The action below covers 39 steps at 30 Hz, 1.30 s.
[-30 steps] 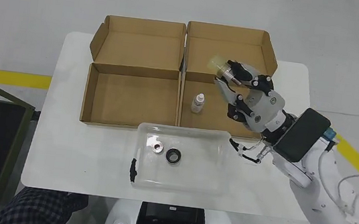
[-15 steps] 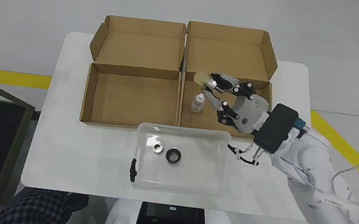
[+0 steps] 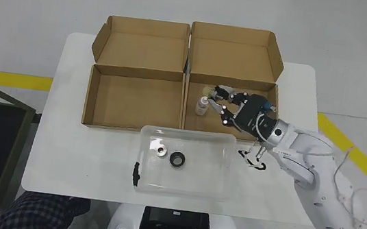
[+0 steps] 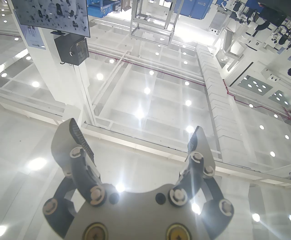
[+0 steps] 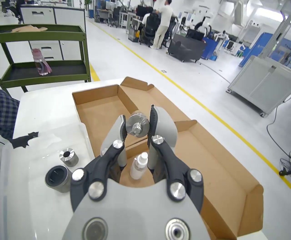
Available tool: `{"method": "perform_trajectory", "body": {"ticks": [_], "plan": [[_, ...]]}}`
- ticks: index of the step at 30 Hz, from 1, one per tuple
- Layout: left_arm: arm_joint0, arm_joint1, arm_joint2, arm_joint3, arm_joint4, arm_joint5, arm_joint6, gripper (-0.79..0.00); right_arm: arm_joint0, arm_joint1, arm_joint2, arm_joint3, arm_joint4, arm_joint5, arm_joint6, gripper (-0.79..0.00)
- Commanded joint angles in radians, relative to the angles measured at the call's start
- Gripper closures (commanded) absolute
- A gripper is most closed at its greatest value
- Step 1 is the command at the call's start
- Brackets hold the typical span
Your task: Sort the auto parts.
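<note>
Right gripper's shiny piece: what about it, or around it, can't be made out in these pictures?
- Metal part, right wrist view: its sides are covered by the right gripper, and its far end faces away.
- Same part, top view: too small and blurred to tell its shape.
- Right cardboard box, top view: the arm covers part of its floor.

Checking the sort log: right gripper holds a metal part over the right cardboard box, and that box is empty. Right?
Not empty: the right wrist view shows a small white bottle standing in the right cardboard box. The rest holds: the right gripper grips a metal part over it.
</note>
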Motion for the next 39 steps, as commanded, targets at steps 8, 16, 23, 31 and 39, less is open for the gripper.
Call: {"method": "perform_trajectory", "body": {"ticks": [8,16,23,31,39], "plan": [[0.0,0.0,0.0,0.0,0.0,0.0,0.0,-0.785,-0.003,0.01,0.06,0.056,0.062,-0.029,0.205,0.0],[0.0,0.0,0.0,0.0,0.0,0.0,0.0,-0.785,0.024,0.008,0.05,0.121,0.138,-0.038,0.337,0.0],[0.0,0.0,0.0,0.0,0.0,0.0,0.0,-0.785,0.099,-0.005,-0.018,0.211,0.163,-0.062,0.432,0.0],[0.0,0.0,0.0,0.0,0.0,0.0,0.0,-0.785,0.185,-0.028,-0.101,0.297,0.198,-0.08,0.476,0.0],[0.0,0.0,0.0,0.0,0.0,0.0,0.0,-0.785,0.272,-0.054,-0.182,0.405,0.212,-0.084,0.517,0.0]]}}
